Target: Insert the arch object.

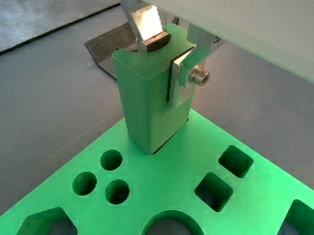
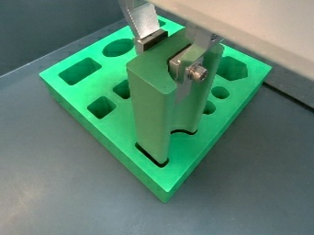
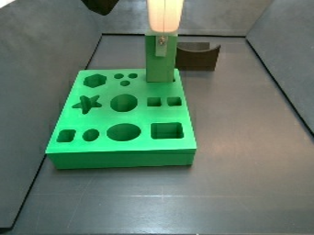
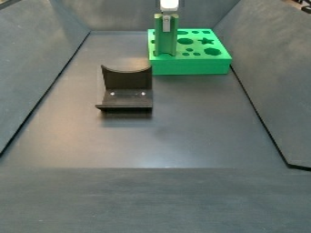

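Side view, left to right. The arch object (image 4: 122, 73) is held in the gripper, notch facing sideways, long axis upright, at its hole in the green board (image 4: 195, 62). The gripper (image 4: 168, 11) is over the board's near corner, jaws clamped on the green arch (image 4: 165, 41). From the gripper, the black fixture lies toward 7 o'clock.

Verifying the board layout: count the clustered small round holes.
3 small round holes: one nearest the green arch in the claw, two beyond. None look hidden.
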### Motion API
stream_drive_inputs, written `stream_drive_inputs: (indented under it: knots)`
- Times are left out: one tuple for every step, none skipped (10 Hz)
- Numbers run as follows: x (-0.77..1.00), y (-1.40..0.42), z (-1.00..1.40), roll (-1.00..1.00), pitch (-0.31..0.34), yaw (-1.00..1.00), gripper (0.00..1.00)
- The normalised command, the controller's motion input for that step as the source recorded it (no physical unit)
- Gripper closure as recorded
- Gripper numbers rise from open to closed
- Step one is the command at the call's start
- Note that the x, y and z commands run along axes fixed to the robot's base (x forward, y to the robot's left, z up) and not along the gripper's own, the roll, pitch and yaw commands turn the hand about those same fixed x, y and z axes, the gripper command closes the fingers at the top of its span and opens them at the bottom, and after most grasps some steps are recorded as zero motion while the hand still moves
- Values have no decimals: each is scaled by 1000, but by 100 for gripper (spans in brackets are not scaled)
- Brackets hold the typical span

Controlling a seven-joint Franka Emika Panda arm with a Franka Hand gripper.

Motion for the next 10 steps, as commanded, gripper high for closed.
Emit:
stream_drive_inputs:
  knots:
    - [154, -140, -986, 11, -140, 0, 100]
    - [420, -71, -1000, 64, -67, 60, 100]
    - [423, 0, -989, 104, -51, 180, 100]
    - [337, 0, -1000, 96, -51, 243, 100]
    - [300, -40, -1000, 66, -34, 214, 100]
    - [260, -177, -1000, 50, -31, 51, 100]
    - [100, -254, -1000, 53, -94, 0, 100]
    - [17, -103, -771, -40, -131, -109, 100]
    - [100, 63, -246, -220, -39, -126, 100]
    - [0, 0, 0, 0, 0, 0, 100]
